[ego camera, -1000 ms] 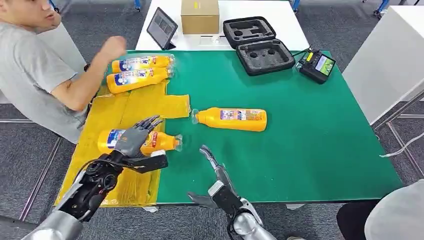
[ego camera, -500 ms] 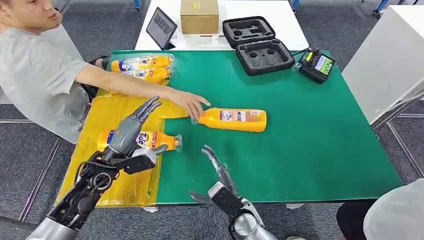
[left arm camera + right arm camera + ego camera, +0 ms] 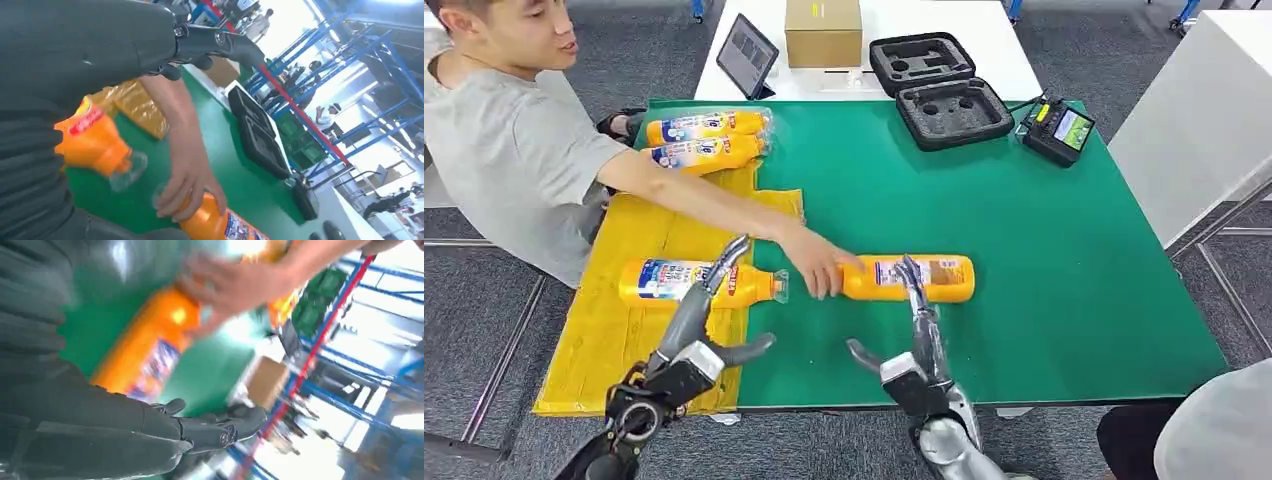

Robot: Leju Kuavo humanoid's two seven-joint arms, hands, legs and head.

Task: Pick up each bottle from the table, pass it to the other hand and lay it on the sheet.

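With one bottle laid on the yellow sheet at nine o'clock, I keep both hands, left and right, spread and empty while a person's hand grips the next bottle at centre.

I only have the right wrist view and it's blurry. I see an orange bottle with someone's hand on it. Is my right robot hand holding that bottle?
Observer: No. In the head view the right robot hand holds nothing; its fingers stretch out toward the bottle, which lies on the green mat.
Operator: Where exactly is that person's hand?
Observer: The person's hand grips the bottle's cap end, the end toward the yellow sheet.
Operator: Is anything on the sheet yet?
Observer: Yes, a second bottle lies on it, with the left robot hand empty beside it and its fingers spread.
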